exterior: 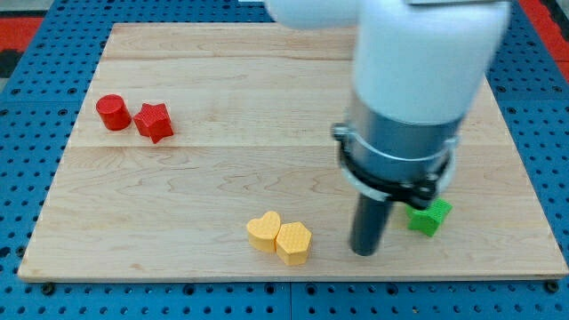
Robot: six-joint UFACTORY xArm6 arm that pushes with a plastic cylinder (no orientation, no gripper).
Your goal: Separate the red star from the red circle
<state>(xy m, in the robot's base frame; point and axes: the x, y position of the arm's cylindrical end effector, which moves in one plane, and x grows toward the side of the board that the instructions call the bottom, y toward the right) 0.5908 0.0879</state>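
Red star (154, 122) touches red circle (113, 113), well apart from my tip (363, 252).

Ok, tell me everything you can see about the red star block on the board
The red star is a small, solid-looking block with a matte, plastic-like finish and short blunt points. It lies flat on the wooden board near the view's left edge, in the upper half. The red circle sits right beside it on the view's left, touching or nearly so. My tip is far off toward the view's lower right.
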